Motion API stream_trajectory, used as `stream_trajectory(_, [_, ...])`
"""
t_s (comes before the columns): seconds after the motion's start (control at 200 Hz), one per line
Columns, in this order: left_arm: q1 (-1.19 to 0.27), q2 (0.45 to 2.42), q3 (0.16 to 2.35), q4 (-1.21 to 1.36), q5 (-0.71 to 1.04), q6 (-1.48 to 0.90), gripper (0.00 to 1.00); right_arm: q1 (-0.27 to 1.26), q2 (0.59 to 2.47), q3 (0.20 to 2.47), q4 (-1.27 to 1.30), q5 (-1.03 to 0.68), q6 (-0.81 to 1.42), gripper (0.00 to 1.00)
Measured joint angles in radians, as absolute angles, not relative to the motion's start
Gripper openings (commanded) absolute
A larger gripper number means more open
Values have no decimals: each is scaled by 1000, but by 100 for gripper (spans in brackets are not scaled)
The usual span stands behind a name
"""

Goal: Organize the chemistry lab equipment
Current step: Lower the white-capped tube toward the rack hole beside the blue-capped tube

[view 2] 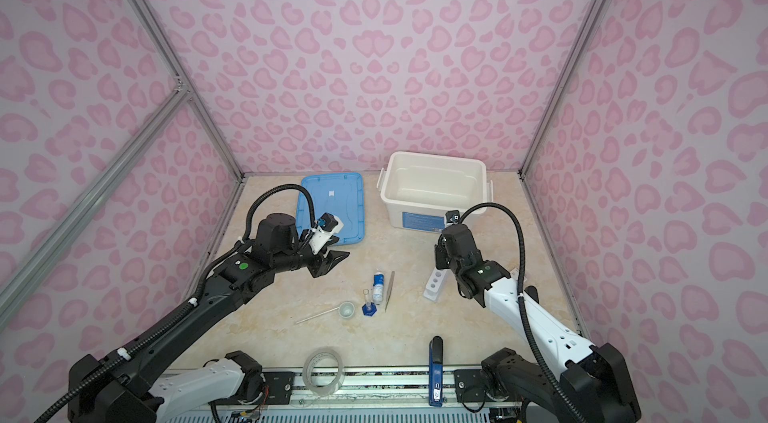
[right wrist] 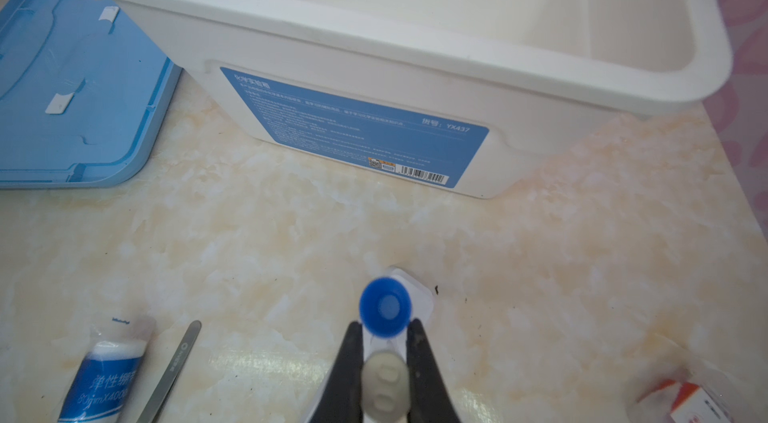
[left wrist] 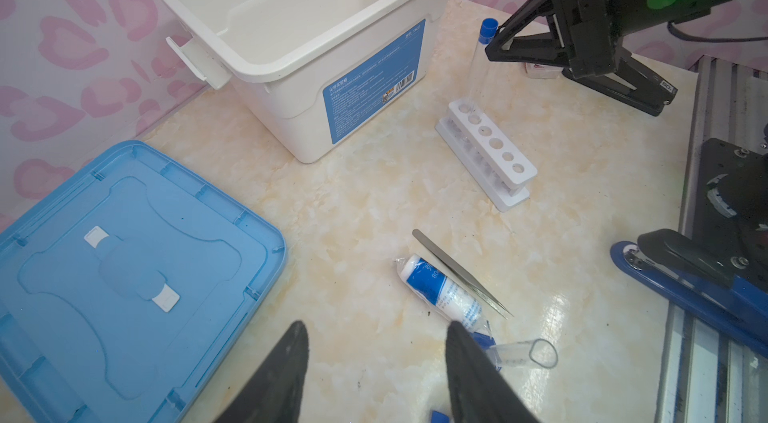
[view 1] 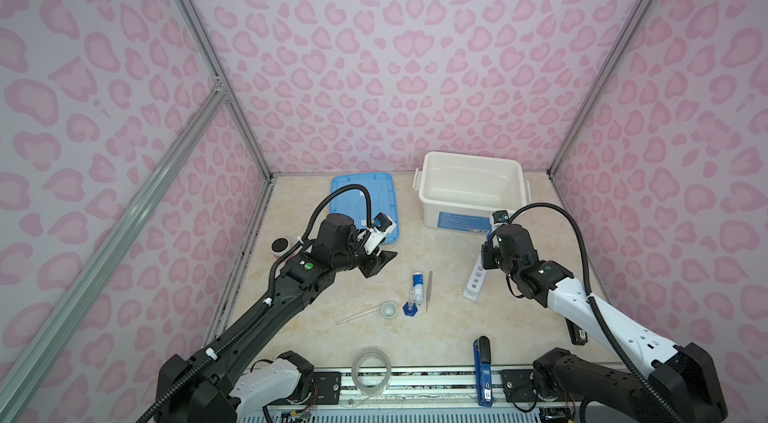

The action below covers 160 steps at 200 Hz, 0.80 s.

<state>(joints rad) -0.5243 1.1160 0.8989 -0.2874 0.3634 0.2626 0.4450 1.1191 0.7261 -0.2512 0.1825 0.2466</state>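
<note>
The right gripper (right wrist: 384, 329) is pinching a thin clear test tube (left wrist: 478, 68) just under its blue cap, with the jaws pressing in on the glass from both sides. The tube is hanging upright, its long axis running straight down from the jaws to the white rack (left wrist: 515, 188), which is standing directly beneath them. The tube's lower end is meeting the rack's end hole, though how deep it is sitting cannot be told. The coming move is probably a straight lowering along the tube's own axis, then a release; any tilt would risk catching the glass on the hole's rim. The left gripper (left wrist: 376, 362) is hovering with its jaws spread wide and nothing between them. Below those jaws and toward the robot, a thin glass rod is lying flat on the table, one end reaching the small white dish (view 1: 389, 309). The left arm is the nearer one for it.
</note>
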Motion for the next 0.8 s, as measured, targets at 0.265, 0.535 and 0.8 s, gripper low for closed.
stream_trajectory(0.265, [-524, 1118, 904, -295, 364, 263, 56, 445, 1120, 720, -236, 183, 247, 11])
stream_trajectory(0.535, [-524, 1124, 905, -305, 371, 263, 56, 445, 1113, 714, -231, 183, 250, 12])
stream_trajectory(0.8, [-524, 1108, 905, -314, 375, 263, 56, 444, 1105, 709, -231, 182, 254, 13])
